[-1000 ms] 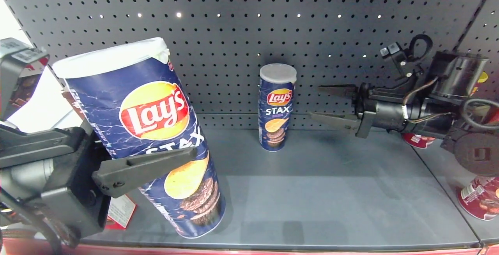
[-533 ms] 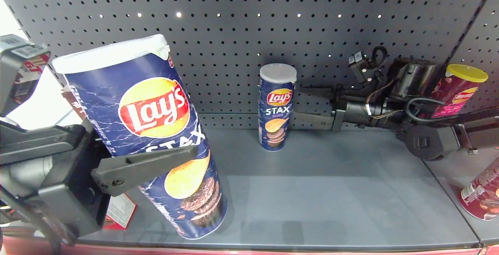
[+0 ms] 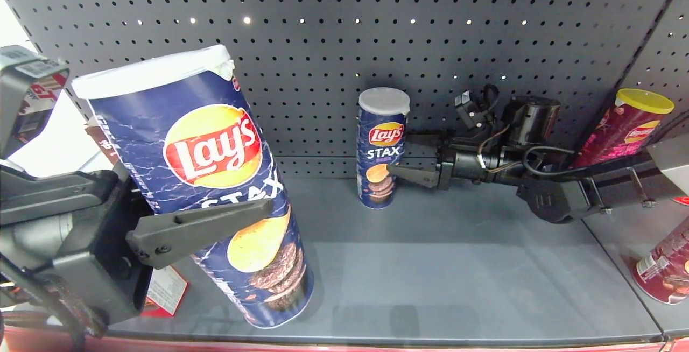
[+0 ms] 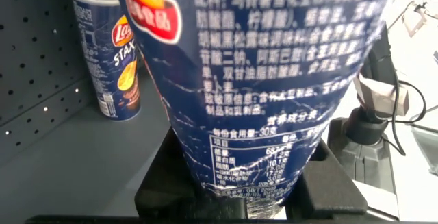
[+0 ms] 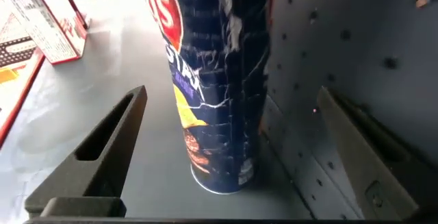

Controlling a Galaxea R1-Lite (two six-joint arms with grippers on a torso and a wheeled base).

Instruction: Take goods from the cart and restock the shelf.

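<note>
My left gripper (image 3: 199, 217) is shut on a big navy chip can (image 3: 199, 180) with a white lid. I hold it tilted at the front left of the grey shelf (image 3: 457, 266), its base down by the shelf's front edge. In the left wrist view the held can (image 4: 267, 80) stands between my left gripper's (image 4: 246, 183) fingers. A second navy can (image 3: 381, 147) stands upright against the pegboard at the back middle. My right gripper (image 3: 399, 154) is open at its right side, one finger in front and one behind. In the right wrist view this can (image 5: 219, 80) stands between the spread fingers (image 5: 102, 155).
A maroon can with a yellow lid (image 3: 627, 120) stands at the back right, and another maroon can (image 3: 665, 274) stands at the right edge. A red box (image 3: 164, 290) sits behind the held can at the left. The pegboard wall (image 3: 323, 45) closes the back.
My right arm has moved left along the back of the shelf, bringing its open fingers to the standing navy can and uncovering the yellow-lidded can. The left gripper's can has barely shifted.
</note>
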